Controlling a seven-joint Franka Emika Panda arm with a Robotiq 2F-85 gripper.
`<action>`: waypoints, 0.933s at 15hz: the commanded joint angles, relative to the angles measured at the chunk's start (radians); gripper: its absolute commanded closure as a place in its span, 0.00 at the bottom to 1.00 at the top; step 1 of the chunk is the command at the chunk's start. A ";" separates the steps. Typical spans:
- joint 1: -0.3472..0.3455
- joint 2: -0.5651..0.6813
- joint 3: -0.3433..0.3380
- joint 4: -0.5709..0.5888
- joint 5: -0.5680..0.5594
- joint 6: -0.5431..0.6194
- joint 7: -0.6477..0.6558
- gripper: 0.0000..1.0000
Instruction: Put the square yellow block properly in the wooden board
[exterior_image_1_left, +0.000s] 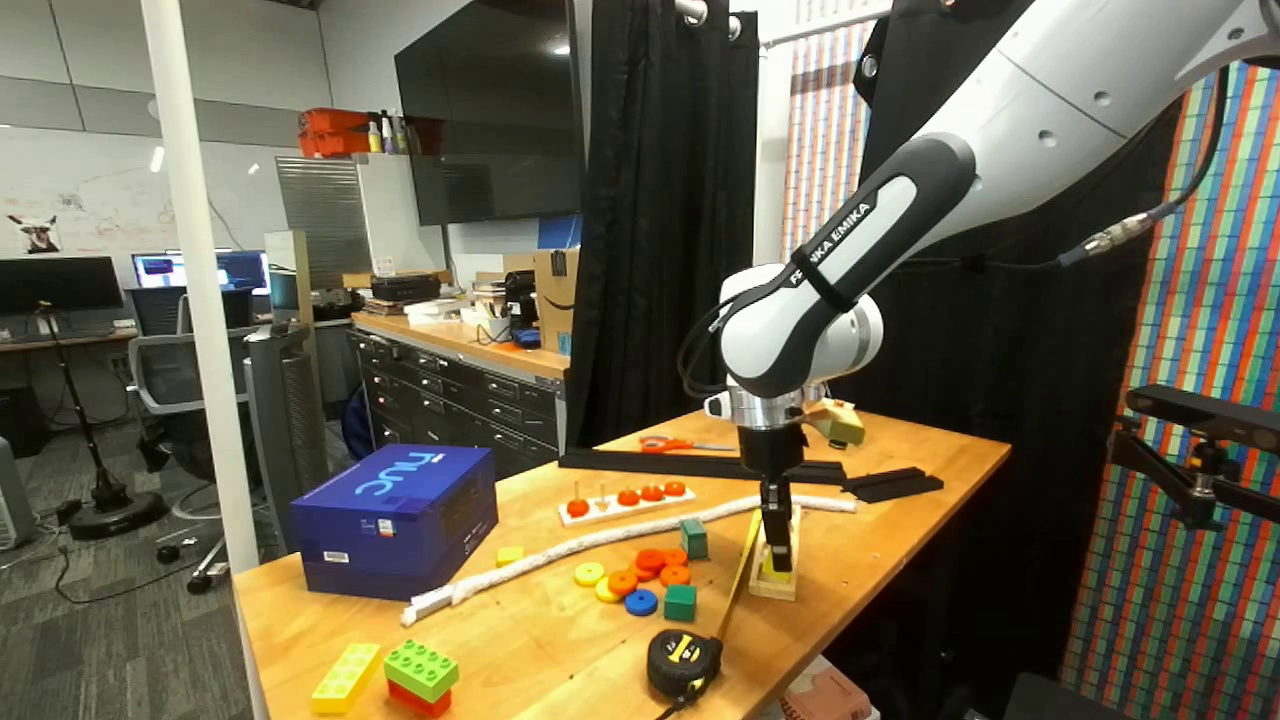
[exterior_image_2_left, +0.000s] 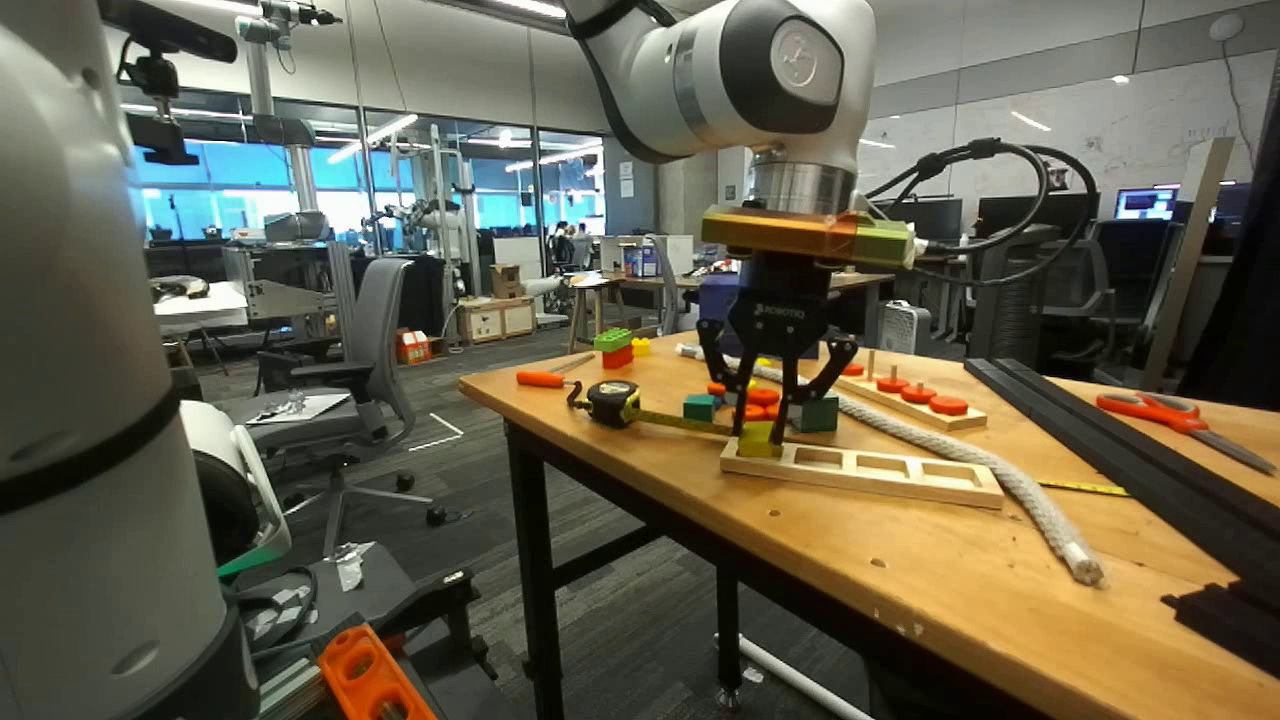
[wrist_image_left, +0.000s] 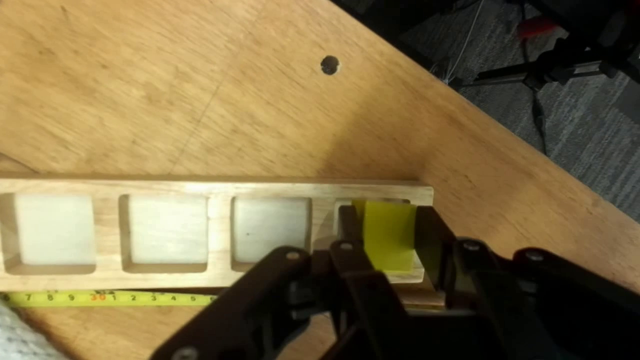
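The square yellow block (wrist_image_left: 390, 235) is between the two black fingers of my gripper (wrist_image_left: 387, 220) in the wrist view, and both fingers touch its sides. The block (exterior_image_2_left: 757, 440) is at one end of the wooden board (exterior_image_2_left: 890, 476), over the end recess, and stands higher than the board's top. It looks shifted toward the board's end edge; I cannot tell whether its bottom is inside the recess. Three other square recesses of the board (wrist_image_left: 215, 235) show bare in the wrist view. In an exterior view, the gripper (exterior_image_1_left: 778, 550) hides most of the block above the board (exterior_image_1_left: 773, 592).
A tape measure (exterior_image_1_left: 684, 660) has its yellow tape running along the board's side. Green blocks (exterior_image_1_left: 680, 602), coloured discs (exterior_image_1_left: 648, 575) and a white rope (exterior_image_1_left: 600, 540) lie nearby. A blue box (exterior_image_1_left: 395, 520) stands farther off. The table edge (exterior_image_2_left: 660, 510) is close to the board.
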 joint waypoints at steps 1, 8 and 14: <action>-0.012 0.013 0.010 0.027 0.025 -0.023 -0.019 0.86; -0.013 0.030 0.012 0.034 0.037 -0.035 -0.011 0.34; -0.011 0.019 0.016 0.041 0.029 -0.052 0.014 0.00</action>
